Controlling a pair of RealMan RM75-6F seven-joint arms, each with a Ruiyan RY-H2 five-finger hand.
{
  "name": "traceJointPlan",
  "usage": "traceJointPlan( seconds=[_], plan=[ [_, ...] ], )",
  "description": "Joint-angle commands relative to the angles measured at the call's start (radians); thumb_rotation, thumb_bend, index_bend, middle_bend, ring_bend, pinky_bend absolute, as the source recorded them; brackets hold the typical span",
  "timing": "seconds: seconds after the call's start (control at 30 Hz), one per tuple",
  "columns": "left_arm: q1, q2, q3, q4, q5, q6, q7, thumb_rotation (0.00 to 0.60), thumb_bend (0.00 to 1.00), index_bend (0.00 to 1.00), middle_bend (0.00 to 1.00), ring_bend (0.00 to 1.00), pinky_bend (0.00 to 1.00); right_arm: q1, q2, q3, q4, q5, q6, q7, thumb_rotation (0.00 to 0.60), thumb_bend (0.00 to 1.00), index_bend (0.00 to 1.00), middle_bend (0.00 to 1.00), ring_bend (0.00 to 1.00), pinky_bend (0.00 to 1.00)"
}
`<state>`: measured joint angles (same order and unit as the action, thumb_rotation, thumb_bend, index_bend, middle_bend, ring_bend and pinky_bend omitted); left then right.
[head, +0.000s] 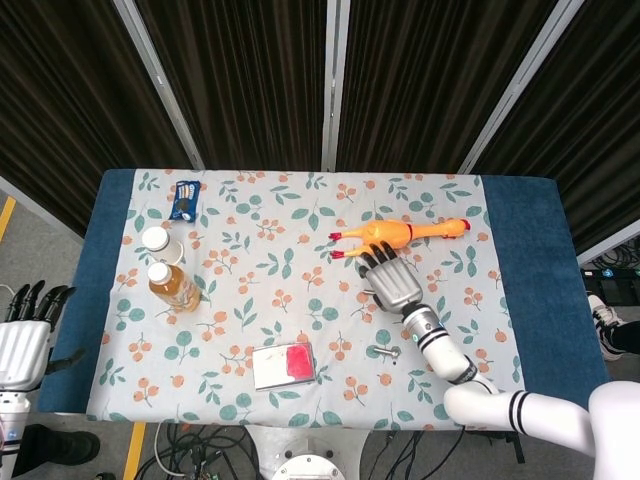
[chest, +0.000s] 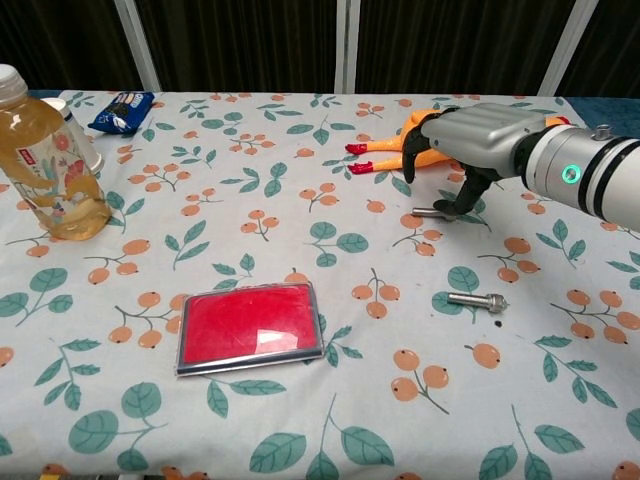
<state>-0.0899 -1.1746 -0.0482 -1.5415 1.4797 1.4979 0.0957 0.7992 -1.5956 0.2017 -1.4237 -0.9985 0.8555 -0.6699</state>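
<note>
1. The right hand (head: 392, 280) hangs over the middle of the tabletop (head: 530, 300), toward its right side, palm down with its fingers (chest: 412, 150) apart and curved, holding nothing; in the chest view its thumb tip comes down at the far bolt (chest: 432, 212), and whether it touches cannot be told.
2. That far bolt is mostly hidden under the hand in the head view; the rubber chicken (head: 400, 233) lies just beyond the fingers toward the far edge, its red feet pointing left and its head toward the right edge.
3. The near bolt (head: 384, 351) lies apart from the hand, closer to the near edge; the same bolt shows in the chest view (chest: 476, 300).
4. The left hand (head: 24, 340) is off the tabletop beside its near left corner, fingers straight and a little apart, empty.
5. A red tin (head: 284, 364) sits near the near edge, left of the near bolt; a juice bottle (head: 172, 286) and a white-capped bottle (head: 160, 242) stand by the left edge; a blue snack packet (head: 185, 199) lies at the far left corner.
</note>
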Motion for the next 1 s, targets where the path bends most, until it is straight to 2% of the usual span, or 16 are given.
traceJointPlan(
  seconds=[0.03,0.37,0.63,1.0],
  plan=[
    [0.002,0.0,0.001,0.002,-0.001,0.0,-0.004,0.6,0.0,0.14,0.15,0.0,0.0,0.011,-0.019,-0.011,0.019,0.018,0.0,-0.007,0.6,0.27,0.37,0.14,0.0,0.0],
    [0.002,-0.005,0.003,0.013,-0.001,-0.004,-0.014,0.6,0.0,0.14,0.15,0.0,0.0,0.02,-0.041,-0.039,0.048,0.023,0.011,0.019,0.6,0.28,0.42,0.14,0.0,0.0],
    [0.005,-0.008,0.004,0.019,-0.002,-0.004,-0.018,0.6,0.0,0.14,0.15,0.0,0.0,0.011,-0.015,-0.068,0.011,0.003,0.011,0.054,0.6,0.28,0.47,0.16,0.0,0.0],
    [0.009,-0.008,0.006,0.019,-0.006,-0.006,-0.022,0.6,0.0,0.14,0.15,0.0,0.0,0.022,-0.032,-0.075,0.038,-0.019,0.012,0.084,0.6,0.28,0.49,0.17,0.0,0.0]
  ],
)
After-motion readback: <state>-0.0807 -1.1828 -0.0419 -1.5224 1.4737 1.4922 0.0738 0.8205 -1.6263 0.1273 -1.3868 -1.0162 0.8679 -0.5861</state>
